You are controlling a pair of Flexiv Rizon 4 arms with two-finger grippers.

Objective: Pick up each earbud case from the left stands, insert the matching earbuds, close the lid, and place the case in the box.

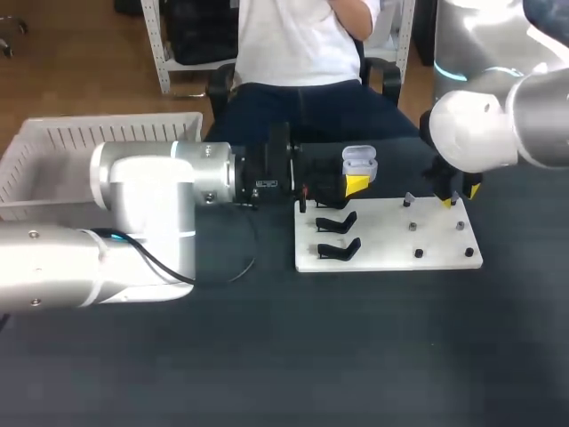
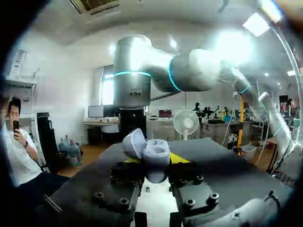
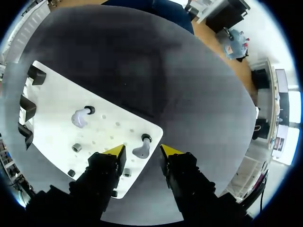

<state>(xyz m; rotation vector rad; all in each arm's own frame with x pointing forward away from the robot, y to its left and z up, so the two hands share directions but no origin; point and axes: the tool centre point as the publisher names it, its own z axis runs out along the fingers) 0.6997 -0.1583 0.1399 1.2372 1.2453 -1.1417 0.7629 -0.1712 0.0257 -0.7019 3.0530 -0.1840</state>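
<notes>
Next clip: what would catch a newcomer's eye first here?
An open case is held in the left tool, beside the white board. Next comes the right tool, hovering open over an earbud on that board.

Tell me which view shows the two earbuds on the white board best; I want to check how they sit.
The right wrist view: the near earbud, between its open jaws, and the far earbud both show clearly on the board. The head view leaves them tiny or hidden; the left wrist view shows only the case.
</notes>
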